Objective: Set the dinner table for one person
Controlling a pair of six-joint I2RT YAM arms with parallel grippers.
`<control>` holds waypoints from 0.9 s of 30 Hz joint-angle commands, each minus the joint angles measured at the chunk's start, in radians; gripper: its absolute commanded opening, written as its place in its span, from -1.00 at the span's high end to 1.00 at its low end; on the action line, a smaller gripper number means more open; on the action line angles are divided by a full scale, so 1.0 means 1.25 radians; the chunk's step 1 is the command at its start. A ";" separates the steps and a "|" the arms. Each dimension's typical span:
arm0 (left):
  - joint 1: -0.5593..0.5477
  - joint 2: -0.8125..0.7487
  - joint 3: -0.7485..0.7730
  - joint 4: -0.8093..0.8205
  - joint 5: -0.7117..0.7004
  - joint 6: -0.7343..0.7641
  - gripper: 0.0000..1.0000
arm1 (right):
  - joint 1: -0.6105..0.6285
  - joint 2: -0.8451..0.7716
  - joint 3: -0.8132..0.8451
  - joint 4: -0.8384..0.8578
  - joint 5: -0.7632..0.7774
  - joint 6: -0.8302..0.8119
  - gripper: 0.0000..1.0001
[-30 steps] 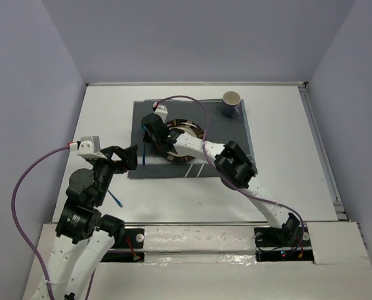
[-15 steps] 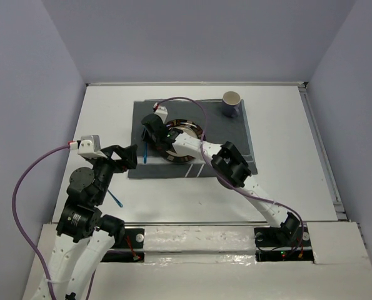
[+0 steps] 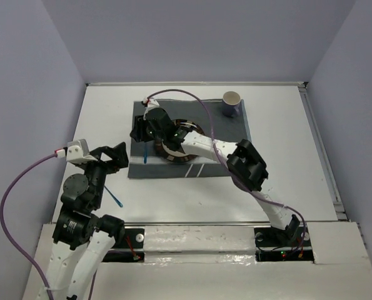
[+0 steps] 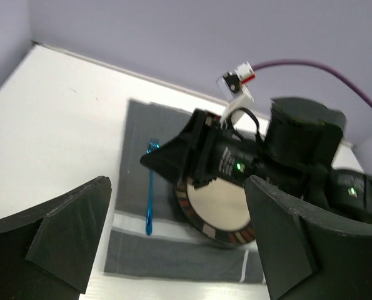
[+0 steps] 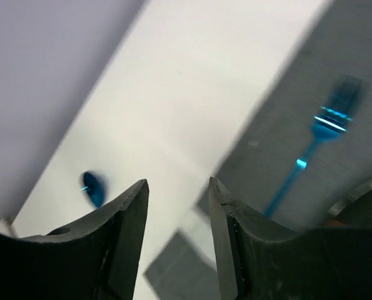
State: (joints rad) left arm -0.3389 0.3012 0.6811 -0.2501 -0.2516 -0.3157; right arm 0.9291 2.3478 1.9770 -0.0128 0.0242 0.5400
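Right claw (image 3: 139,129) over the placemat's (image 3: 232,134) left edge, jaws parted and empty.
A blue fork (image 3: 145,153) lies along that edge beside a plate (image 3: 187,125), and a mug (image 3: 231,103) stands at the mat's far right corner. The white dinner table (image 3: 286,162) carries all. Left claw (image 3: 114,155) gapes wide, empty, near the table's left edge.

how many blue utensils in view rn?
2. A blue fork lies on the grey placemat, left of the plate; a blue spoon lies on the white table near the left arm. The arms may hide others.
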 commanded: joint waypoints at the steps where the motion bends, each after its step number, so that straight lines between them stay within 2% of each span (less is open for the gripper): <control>1: 0.002 -0.041 0.056 0.047 -0.147 0.027 -0.98 | 0.084 0.000 0.018 0.085 -0.177 -0.162 -0.04; 5: 0.002 -0.067 0.036 0.069 -0.253 0.051 -0.98 | 0.160 0.067 0.105 0.013 -0.221 -0.253 -0.23; 9: 0.005 -0.095 0.017 0.091 -0.265 0.053 -0.98 | 0.211 0.110 0.166 -0.064 -0.201 -0.346 -0.43; 23: 0.033 -0.111 0.007 0.104 -0.236 0.045 -0.98 | 0.279 0.241 0.295 -0.191 -0.069 -0.422 -0.48; 25: 0.033 -0.112 0.007 0.106 -0.231 0.045 -0.98 | 0.279 0.240 0.287 -0.197 -0.061 -0.415 -0.40; 26: 0.033 -0.115 0.007 0.106 -0.227 0.045 -0.98 | 0.286 0.231 0.273 -0.195 -0.051 -0.416 -0.25; 27: 0.033 -0.116 0.006 0.107 -0.226 0.045 -0.98 | 0.286 0.228 0.268 -0.195 -0.048 -0.416 -0.25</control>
State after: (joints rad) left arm -0.3054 0.1738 0.6956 -0.1802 -0.5304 -0.2684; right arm 1.2644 2.6377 2.2913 -0.2371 -0.0849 0.0395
